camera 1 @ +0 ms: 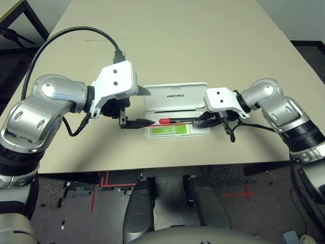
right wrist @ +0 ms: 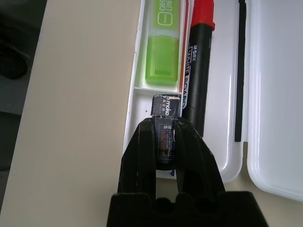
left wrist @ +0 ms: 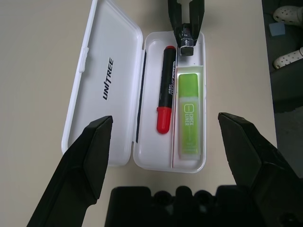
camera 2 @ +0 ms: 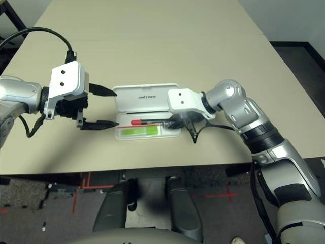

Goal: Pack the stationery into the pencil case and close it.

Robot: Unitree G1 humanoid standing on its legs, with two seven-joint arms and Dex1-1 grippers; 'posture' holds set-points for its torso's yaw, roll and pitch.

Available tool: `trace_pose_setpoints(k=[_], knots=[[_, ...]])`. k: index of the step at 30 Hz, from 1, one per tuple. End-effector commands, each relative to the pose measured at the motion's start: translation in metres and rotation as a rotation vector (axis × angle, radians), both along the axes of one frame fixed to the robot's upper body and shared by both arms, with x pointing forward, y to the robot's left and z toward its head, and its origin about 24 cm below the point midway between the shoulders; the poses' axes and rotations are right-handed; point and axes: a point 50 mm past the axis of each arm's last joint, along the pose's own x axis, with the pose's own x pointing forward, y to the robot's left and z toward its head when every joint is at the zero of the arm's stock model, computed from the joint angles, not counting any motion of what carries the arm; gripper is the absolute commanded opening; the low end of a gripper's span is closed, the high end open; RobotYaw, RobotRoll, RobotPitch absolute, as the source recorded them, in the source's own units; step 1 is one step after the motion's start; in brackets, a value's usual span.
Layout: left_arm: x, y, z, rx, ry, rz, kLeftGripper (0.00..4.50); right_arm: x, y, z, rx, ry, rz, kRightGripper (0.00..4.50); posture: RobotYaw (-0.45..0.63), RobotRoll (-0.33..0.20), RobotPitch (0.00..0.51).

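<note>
White plastic makes up the pencil case point(camera 1: 176, 109), which lies open at the centre of the head-camera frame on the tan counter point(camera 1: 203, 46), its lid folded back toward the top of the frame and its tray toward the bottom. In the tray we already see the red-and-black marker pen point(left wrist: 165, 94) and, just beside it in its own slot, the light-green highlighter point(left wrist: 189, 113). Our right pincer point(right wrist: 164, 137), coming in from the right of the frame, is clamped narrow on the small dark piece point(right wrist: 165, 106) and holds it over the little end compartment at the tray's right end, beside the marker's black tail. To do this step well, we judge that we should lower the piece squarely inside the tray wall, keep it off the marker, and only then part the fingers, so it neither tips over the rim nor rides up on the pen where the lid would catch it. Our left pincer point(camera 1: 137, 107) waits at centre left with its fingers spread wide and nothing between them, well placed to swing the lid over afterwards. Counted: one case, one marker, one highlighter, one dark piece, two pincers.
</note>
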Motion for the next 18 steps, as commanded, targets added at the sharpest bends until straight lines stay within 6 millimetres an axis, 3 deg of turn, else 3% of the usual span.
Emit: trace_pose_setpoints(k=[1,4,5,14,18], knots=[[-0.003,0.000,-0.001,0.018,-0.001,-0.002,4.50,-0.003,0.002,-0.008,-0.020,0.021,0.025,0.29,0.03,0.000,0.171],[-0.004,0.000,-0.001,0.020,0.001,-0.002,4.50,-0.004,0.002,-0.008,-0.015,0.019,0.024,0.29,0.04,0.000,0.174],[-0.004,0.000,-0.001,0.020,0.002,-0.002,4.50,-0.004,0.002,-0.008,-0.014,0.018,0.024,1.07,0.03,0.000,0.175],[-0.004,0.002,-0.002,0.023,0.006,0.002,4.50,-0.005,0.001,0.000,0.028,-0.001,0.021,4.44,0.03,0.000,0.176],[-0.004,0.004,-0.003,0.026,0.010,0.007,4.50,-0.008,-0.006,0.014,0.060,0.028,-0.004,4.44,0.04,0.000,0.176]])
